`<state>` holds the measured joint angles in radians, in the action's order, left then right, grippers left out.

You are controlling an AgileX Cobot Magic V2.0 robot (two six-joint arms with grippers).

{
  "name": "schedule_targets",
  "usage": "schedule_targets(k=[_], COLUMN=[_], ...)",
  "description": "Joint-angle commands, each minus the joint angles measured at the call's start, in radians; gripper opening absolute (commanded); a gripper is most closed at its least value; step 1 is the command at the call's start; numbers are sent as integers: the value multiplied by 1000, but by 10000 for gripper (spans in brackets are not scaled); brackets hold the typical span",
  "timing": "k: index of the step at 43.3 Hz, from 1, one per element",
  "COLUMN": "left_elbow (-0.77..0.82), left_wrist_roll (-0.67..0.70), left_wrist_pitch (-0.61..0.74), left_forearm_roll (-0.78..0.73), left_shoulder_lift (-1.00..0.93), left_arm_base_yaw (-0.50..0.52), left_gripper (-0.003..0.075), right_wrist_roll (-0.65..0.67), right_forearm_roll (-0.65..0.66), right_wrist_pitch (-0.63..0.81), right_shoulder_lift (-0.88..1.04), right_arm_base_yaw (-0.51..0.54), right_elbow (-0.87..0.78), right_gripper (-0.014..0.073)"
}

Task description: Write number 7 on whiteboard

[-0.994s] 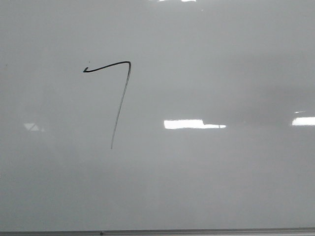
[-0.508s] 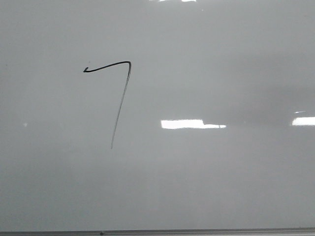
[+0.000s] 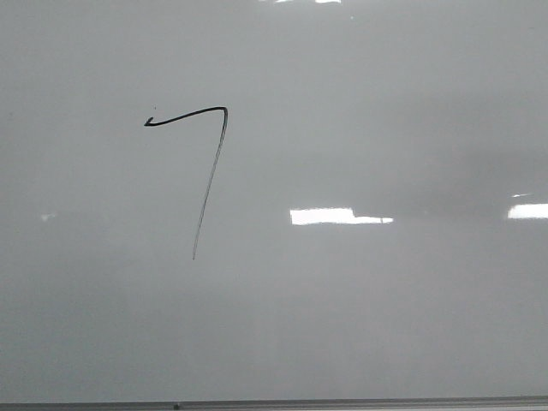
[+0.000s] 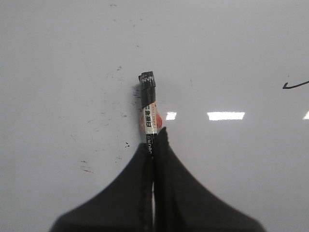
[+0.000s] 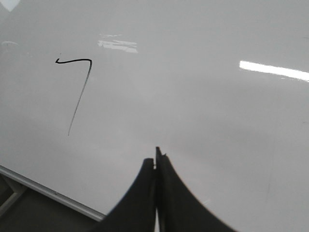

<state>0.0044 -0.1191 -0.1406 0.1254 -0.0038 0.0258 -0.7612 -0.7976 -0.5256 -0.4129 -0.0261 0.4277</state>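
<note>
1. Front view shows the 7 (image 3: pixel 205 171) finished on the board's (image 3: pixel 385 325) upper left, its stem fading to grey.
2. My left gripper (image 4: pixel 153 145) is closed and empty; the marker is on the board beyond it, capped end up, well apart from the 7.
3. My right gripper (image 5: pixel 157 157) is closed and empty.
4. Risk: a careless retreat could drag my fingers across the board, smearing the ink.

Whiteboard (image 3: pixel 411 308) cut off at top and both sides in front view; only near edge strip visible. In left wrist view, 7 (image 4: pixel 295 85) cropped to hook and bar start. Marker (image 4: pixel 148 108) lower barrel buried behind fingers (image 4: pixel 130 193); tip hidden, label print illegible.
</note>
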Motion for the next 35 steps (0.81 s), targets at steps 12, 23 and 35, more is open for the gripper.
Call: schedule_targets(k=[12, 23, 35], left_elbow=[5, 5, 5], left_wrist_roll=[-1, -1, -1], left_wrist_pitch=[76, 76, 76], left_forearm_roll=[3, 3, 3], left_shoulder_lift=[-16, -16, -16], left_arm_base_yaw=[0, 0, 0], left_gripper=[-20, -20, -20], right_wrist_roll=[-4, -4, 53], right_forearm_roll=[-32, -32, 120], right_wrist_pitch=[51, 51, 176], right_shoulder_lift=[-3, -3, 22], right_arm_base_yaw=[6, 6, 1], right_elbow=[25, 25, -18], right_gripper=[-60, -60, -60])
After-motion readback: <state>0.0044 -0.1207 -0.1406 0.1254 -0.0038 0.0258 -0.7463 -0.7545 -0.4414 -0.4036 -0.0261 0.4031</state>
